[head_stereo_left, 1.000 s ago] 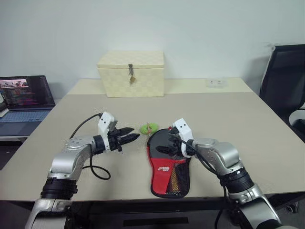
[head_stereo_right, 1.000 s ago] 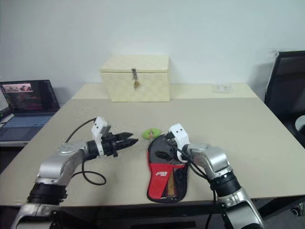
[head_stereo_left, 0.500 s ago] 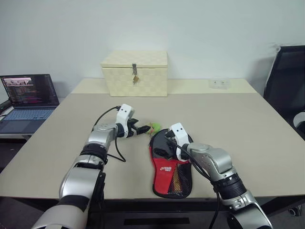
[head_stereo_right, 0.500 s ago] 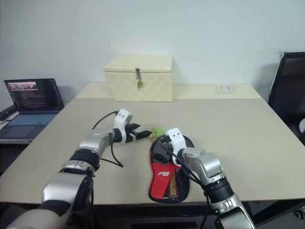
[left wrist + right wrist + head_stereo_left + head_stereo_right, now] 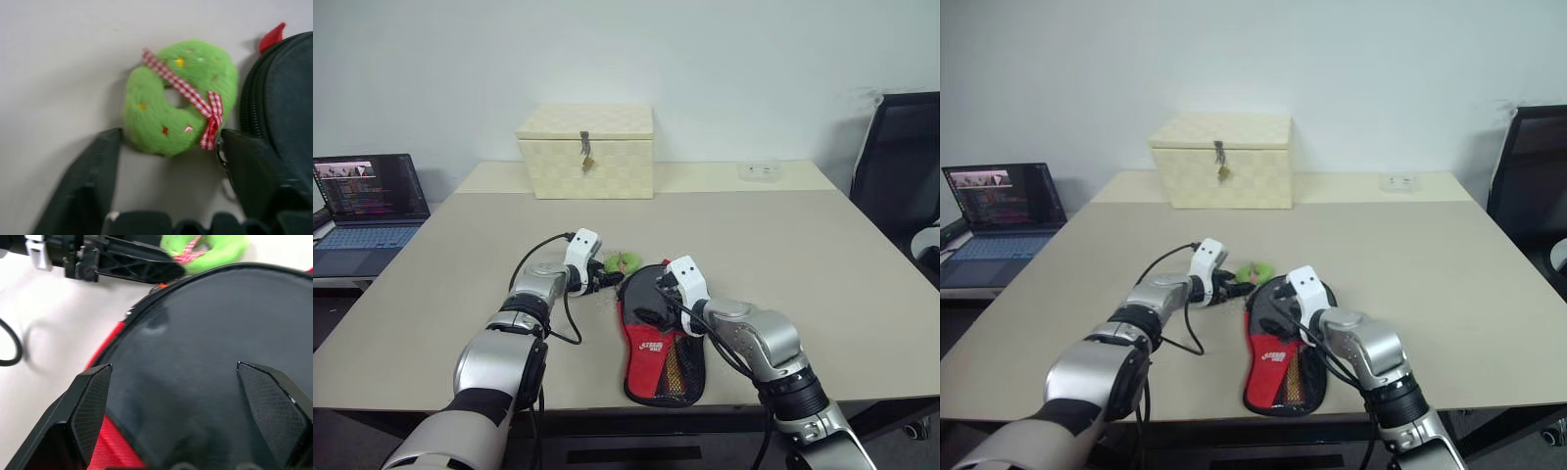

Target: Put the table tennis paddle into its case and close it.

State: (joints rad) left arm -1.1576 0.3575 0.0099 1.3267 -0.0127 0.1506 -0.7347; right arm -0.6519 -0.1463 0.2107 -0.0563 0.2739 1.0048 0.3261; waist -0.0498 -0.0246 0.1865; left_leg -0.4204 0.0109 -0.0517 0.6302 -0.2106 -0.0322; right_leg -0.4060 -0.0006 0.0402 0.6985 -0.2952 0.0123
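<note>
Left eye view carries the one bit of writing: a white logo (image 5: 652, 346) printed on the red panel of the case (image 5: 662, 338), too small to read. The case lies flat on the beige table (image 5: 803, 255) near its front edge, its round black end pointing away from the robot and its red mesh end toward it; the table tennis paddle cannot be made out apart from the case in any view. The right gripper (image 5: 651, 302) hovers over the case's round black end, and the right wrist view shows its two fingers (image 5: 90, 401) spread wide with nothing between them, the black surface and a strip of red edge below. The left gripper (image 5: 606, 277) sits just beside that same end, and the left wrist view shows what the head cameras barely resolve: a green plush wreath (image 5: 178, 98) with a red-and-white checked ribbon, lying on the table just ahead of the parted fingers, ungrasped, close beside the case's zip. At the table's far side stands a cream checker-textured box (image 5: 585, 152) with a metal latch, a laptop (image 5: 367, 201) off to the left.
</note>
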